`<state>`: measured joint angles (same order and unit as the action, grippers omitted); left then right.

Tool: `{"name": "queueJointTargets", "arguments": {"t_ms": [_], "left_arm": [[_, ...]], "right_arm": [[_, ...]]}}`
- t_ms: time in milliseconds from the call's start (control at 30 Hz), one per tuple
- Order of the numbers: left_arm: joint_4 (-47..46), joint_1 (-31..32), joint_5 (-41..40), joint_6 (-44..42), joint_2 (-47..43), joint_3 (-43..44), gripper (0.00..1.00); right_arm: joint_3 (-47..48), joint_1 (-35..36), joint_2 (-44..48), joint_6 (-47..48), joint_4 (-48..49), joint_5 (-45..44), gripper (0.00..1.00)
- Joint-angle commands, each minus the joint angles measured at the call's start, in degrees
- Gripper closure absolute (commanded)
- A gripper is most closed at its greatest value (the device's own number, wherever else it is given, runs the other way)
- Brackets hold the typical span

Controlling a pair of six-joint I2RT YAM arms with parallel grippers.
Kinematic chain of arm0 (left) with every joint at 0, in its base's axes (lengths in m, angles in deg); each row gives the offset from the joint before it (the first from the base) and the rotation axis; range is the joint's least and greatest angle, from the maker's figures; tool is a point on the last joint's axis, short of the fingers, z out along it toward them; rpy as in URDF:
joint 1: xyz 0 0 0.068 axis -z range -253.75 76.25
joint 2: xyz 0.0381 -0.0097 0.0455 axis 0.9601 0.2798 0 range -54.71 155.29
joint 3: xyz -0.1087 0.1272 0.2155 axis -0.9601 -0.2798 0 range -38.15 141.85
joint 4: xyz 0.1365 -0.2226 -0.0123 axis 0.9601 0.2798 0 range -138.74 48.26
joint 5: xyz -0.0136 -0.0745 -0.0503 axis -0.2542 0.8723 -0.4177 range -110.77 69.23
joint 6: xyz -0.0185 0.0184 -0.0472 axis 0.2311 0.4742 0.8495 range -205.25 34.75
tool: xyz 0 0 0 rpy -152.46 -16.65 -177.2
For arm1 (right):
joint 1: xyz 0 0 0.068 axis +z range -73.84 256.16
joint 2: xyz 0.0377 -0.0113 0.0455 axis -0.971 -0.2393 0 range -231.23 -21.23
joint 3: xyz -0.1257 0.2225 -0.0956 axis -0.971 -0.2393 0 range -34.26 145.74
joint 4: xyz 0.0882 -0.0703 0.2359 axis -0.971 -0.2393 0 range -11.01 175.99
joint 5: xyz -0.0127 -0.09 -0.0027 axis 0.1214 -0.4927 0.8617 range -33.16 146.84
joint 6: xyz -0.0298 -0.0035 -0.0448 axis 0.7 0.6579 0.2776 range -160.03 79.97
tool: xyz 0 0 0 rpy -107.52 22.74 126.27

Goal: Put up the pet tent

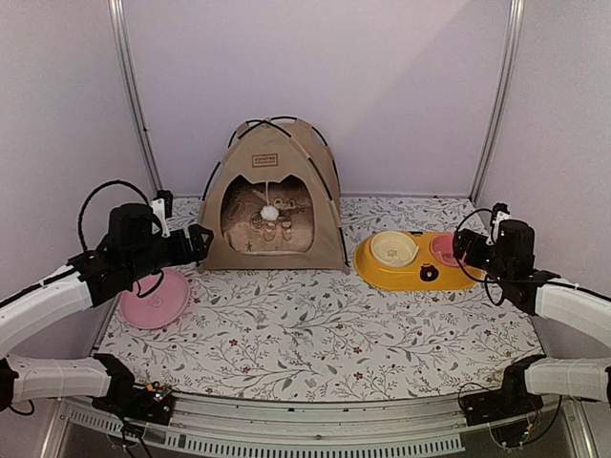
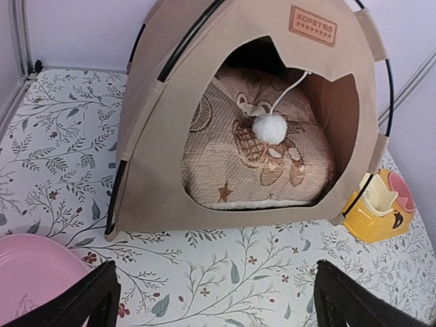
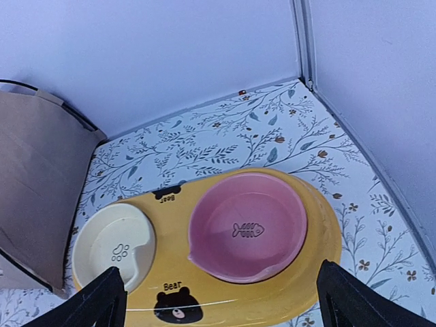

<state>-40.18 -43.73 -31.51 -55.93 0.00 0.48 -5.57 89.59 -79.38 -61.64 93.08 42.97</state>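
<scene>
The tan pet tent stands upright at the back centre of the table, its black poles arched over it. It has a brown label patch, a cat-head doorway, and a white pom-pom hanging on a string in front of a bear-print cushion inside. My left gripper is just left of the tent's front corner, open and empty; its fingertips frame bare cloth. My right gripper hovers open over the right end of the feeder, holding nothing.
A yellow double feeder with a cream bowl and a pink bowl sits right of the tent. A pink dish lies at the left edge. The floral cloth covers the table; white walls enclose three sides.
</scene>
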Motion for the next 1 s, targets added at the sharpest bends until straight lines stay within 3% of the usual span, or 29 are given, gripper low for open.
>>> {"name": "queueJointTargets", "arguments": {"t_ms": [0,100,233,433,667,767,800,867,967], "left_arm": [[1.76,-3.57,-0.01,-1.91,-0.37,-1.56,0.0],[1.89,-5.4,-1.38,-1.8,-0.34,-2.67,0.01],[1.98,-8.44,-1.86,-1.29,0.06,-3.58,0.01],[-0.08,-11.4,-1.5,-4.79,1.02,-5.32,0.01],[-9.29,-12.57,-1.69,-13.15,0.03,-9.53,0.0],[-14.32,-12.65,-0.95,-16.9,-0.52,-12.23,0.01],[-15.33,-12.82,-1.09,-17.78,-0.71,-12.8,0.0],[-16.6,-13.01,-1.12,-19.61,-1.0,-13.61,0.0],[-18.15,-13.72,-1.63,-22.59,-1.03,-14.65,0.01]], "right_arm": [[-6.19,-4.95,-2.31,8.17,17.33,-5.54,0.01],[-6.75,-10.94,-6.42,8.73,23.19,0.16,0.01],[-10.46,-11.98,-12.57,12.84,38.08,-0.62,0.01],[-14.64,-13.43,-18.32,14.49,53.02,2.29,0.01],[-15.49,-13.53,-19.83,19.04,57.72,7.14,0.01],[-21.19,-13.61,-30.21,20.06,79.41,5.6,0.01],[-22.04,-13.66,-30.38,20.54,82.61,5.84,0.01],[-19.84,-13.61,-28.17,20.0,73.65,6.52,0.01],[-18.81,-13.61,-29.44,20.9,74.06,8.01,0.01]]}}
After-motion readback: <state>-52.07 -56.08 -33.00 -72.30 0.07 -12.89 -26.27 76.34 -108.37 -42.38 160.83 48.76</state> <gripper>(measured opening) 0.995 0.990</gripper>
